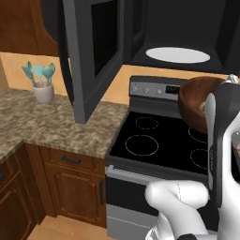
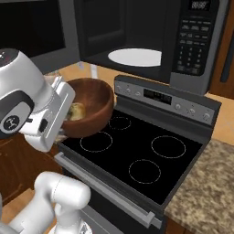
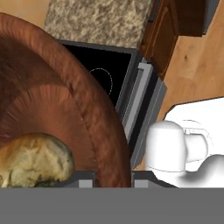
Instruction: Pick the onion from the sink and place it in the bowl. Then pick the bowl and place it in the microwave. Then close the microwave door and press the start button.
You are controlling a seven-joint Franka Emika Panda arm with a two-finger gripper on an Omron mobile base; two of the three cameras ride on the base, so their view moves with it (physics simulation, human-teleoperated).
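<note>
My gripper (image 3: 113, 178) is shut on the thick rim of the reddish-brown bowl (image 2: 93, 103), one finger inside and one outside. The bowl (image 1: 197, 98) hangs tilted above the stove's left burners, below and in front of the microwave (image 2: 196, 43). The pale onion (image 2: 77, 111) lies inside the bowl (image 3: 52, 100), close to the fingers, and looms large as the onion (image 3: 35, 159) in the hand view. The microwave door (image 1: 93, 51) stands swung open to the left. Inside the dark cavity sits the white turntable plate (image 2: 135, 57). The sink is out of view.
A black stove (image 1: 159, 140) with a grey control panel (image 2: 164, 97) lies under the bowl. Granite counter (image 1: 42, 122) runs to the left with a white cup of teal utensils (image 1: 43, 91). More counter (image 2: 205, 183) lies to the right. The microwave keypad (image 2: 194, 41) faces forward.
</note>
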